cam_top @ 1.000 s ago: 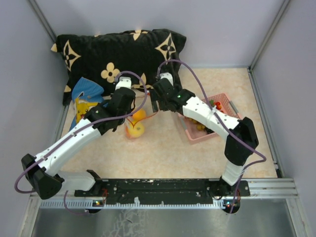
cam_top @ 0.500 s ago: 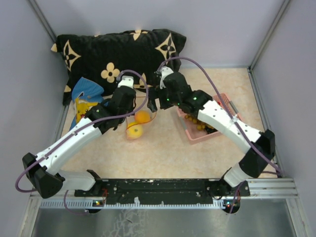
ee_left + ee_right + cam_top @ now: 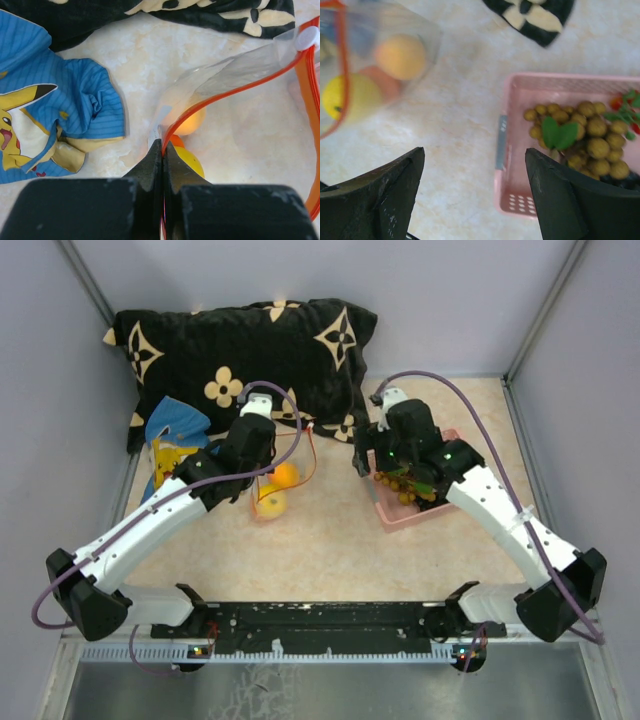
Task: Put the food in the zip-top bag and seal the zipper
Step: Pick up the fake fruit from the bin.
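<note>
Beside the pink basket, the left gripper pinches the zip-top bag by its zipper, with the lemon and orange inside. The right gripper hangs wide open above the basket's edge.

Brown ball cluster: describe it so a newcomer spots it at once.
Find the pink basket on the right of the table. The brown ball cluster lies inside it: many small tan balls bunched together with a green leaf on top, unlike the bright red and green bits beside it.

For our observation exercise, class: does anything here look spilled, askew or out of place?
Nothing spilled: fruit sits in the bag or basket. Only the crumpled blue cloth beside the pillow looks out of place.
</note>
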